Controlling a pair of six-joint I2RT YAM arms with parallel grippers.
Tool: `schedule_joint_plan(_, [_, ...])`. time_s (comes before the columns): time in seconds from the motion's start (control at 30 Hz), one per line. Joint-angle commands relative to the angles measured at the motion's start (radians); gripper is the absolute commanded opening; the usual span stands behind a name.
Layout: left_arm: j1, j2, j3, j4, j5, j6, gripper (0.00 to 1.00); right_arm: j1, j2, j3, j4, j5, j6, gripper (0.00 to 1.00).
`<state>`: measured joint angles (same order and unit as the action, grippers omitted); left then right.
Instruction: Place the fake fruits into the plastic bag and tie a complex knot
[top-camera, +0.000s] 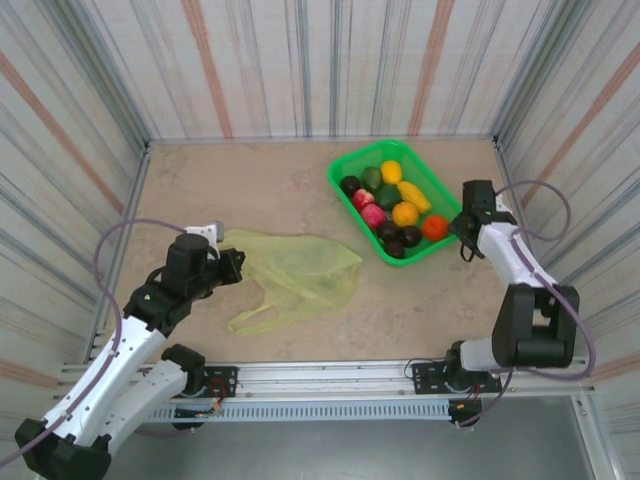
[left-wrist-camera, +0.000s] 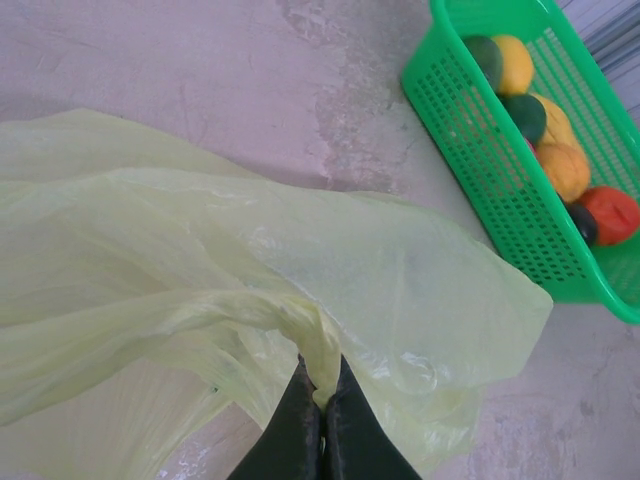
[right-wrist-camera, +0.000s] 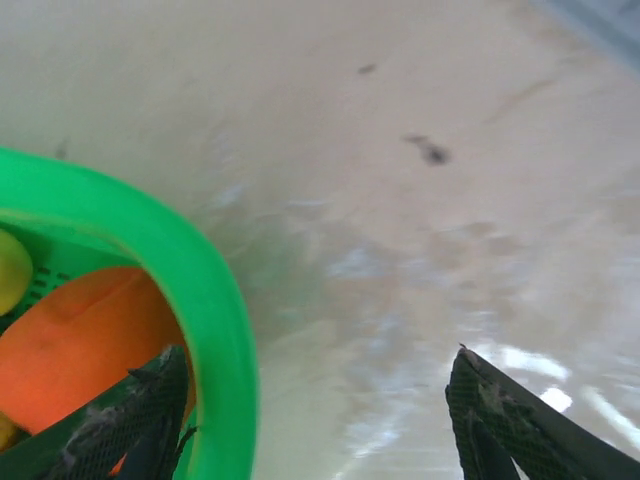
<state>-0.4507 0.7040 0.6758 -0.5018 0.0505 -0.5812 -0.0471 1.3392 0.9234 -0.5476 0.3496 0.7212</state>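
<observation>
On the overhead feed I have the plastic bag (top-camera: 295, 275) lying crumpled and mostly flat on the beige table (top-camera: 250, 190), left of centre and reaching almost to the green basket (top-camera: 362, 153) just right of centre. My left gripper (top-camera: 232, 265) sits at the bag's left edge. On the left wrist feed, the left gripper (left-wrist-camera: 322, 398) has its two dark fingers pressed together on a gathered fold of the bag (left-wrist-camera: 300, 260). The thin yellow-green film rises out of the pinch and spreads away in wrinkled sheets toward the basket (left-wrist-camera: 480, 170). The fake fruits (top-camera: 395, 205) are all in the basket: I can make out a yellow one (top-camera: 391, 172), a green one (top-camera: 371, 178), a pink-red one (top-camera: 372, 213), an orange one (top-camera: 405, 213), a red-orange one (top-camera: 434, 227) in the near right corner, and some dark ones along the near side. My right gripper (top-camera: 462, 228) is at that same corner of the basket. On the right wrist feed, which is blurred, the right gripper (right-wrist-camera: 318, 352) has its fingers spread wide across the basket's rim (right-wrist-camera: 215, 300). One finger is inside, over the red-orange fruit (right-wrist-camera: 80, 350), and the other is outside, over bare table. Nothing is between them but the rim, and I cannot tell whether either finger touches it.
</observation>
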Motion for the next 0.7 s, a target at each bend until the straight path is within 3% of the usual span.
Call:
schedule_joint_plan(0.0, [0.009, 0.010, 0.049, 0.006, -0.006, -0.002, 0.00, 0.048, -0.128, -0.007, -0.020, 0.139, -0.065, 0.73])
schedule_joint_plan(0.1, [0.009, 0.028, 0.066, 0.021, 0.000, 0.009, 0.00, 0.074, -0.184, -0.014, 0.001, 0.054, -0.137, 0.63])
schedule_joint_plan(0.2, [0.009, 0.047, 0.092, 0.036, 0.000, 0.027, 0.00, 0.070, -0.139, 0.002, -0.015, -0.105, -0.145, 0.44])
schedule_joint_plan(0.33, [0.009, 0.080, 0.121, 0.087, 0.043, 0.048, 0.00, 0.044, -0.034, 0.024, -0.047, -0.203, -0.031, 0.16])
schedule_joint_plan(0.43, [0.010, 0.103, 0.130, 0.131, 0.077, 0.074, 0.00, 0.023, 0.048, 0.063, -0.061, -0.225, 0.019, 0.11])
schedule_joint_plan(0.53, [0.009, 0.104, 0.118, 0.146, 0.064, 0.091, 0.00, 0.006, 0.105, 0.097, -0.099, -0.172, 0.074, 0.00])
schedule_joint_plan(0.67, [0.009, 0.092, 0.099, 0.149, 0.048, 0.090, 0.00, -0.021, 0.145, 0.103, -0.192, -0.082, 0.168, 0.00])
